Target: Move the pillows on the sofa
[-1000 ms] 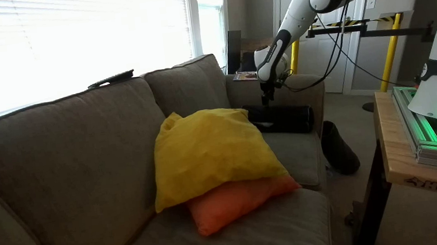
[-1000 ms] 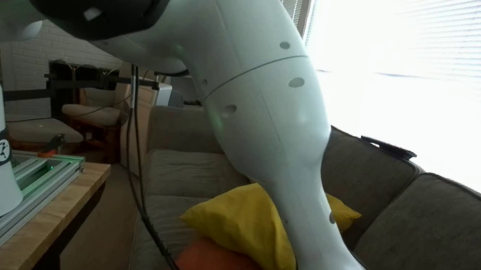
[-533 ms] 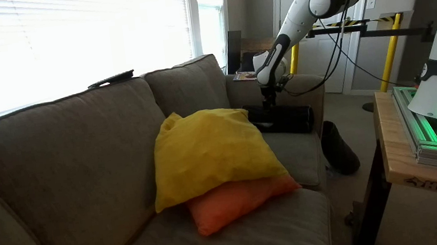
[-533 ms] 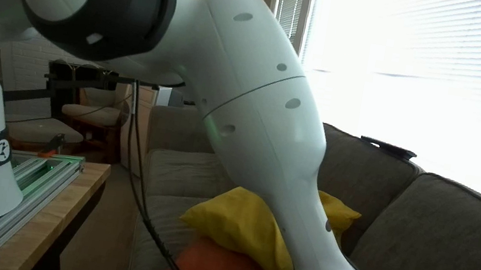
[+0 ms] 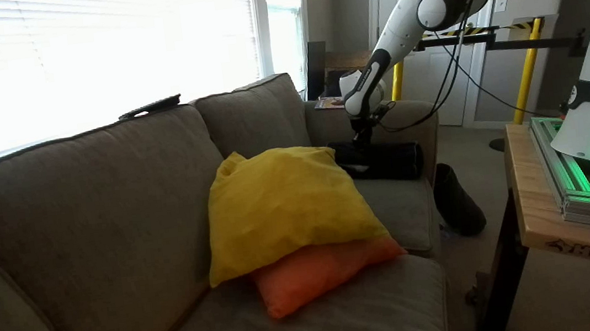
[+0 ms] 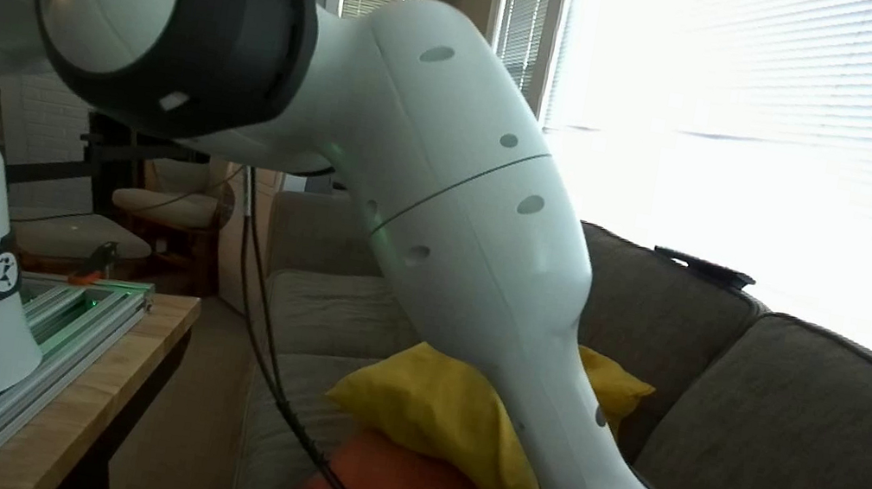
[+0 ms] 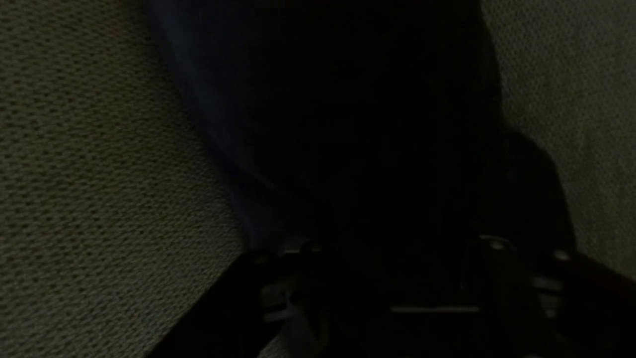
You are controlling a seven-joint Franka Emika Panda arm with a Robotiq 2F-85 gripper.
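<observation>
Spanning both exterior views: grey-brown sofa (image 5: 99,204) | yellow pillow (image 5: 288,205) mid-seat, lying partly over orange pillow (image 5: 324,276) | black bundle (image 5: 397,160) beside the yellow pillow | claw (image 7: 399,246) at the black bundle, spread apart, contact unclear

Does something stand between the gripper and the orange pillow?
Yes: the yellow pillow lies on the orange pillow, hiding part of it. In an exterior view, the gripper is at the black bundle beyond them.
</observation>
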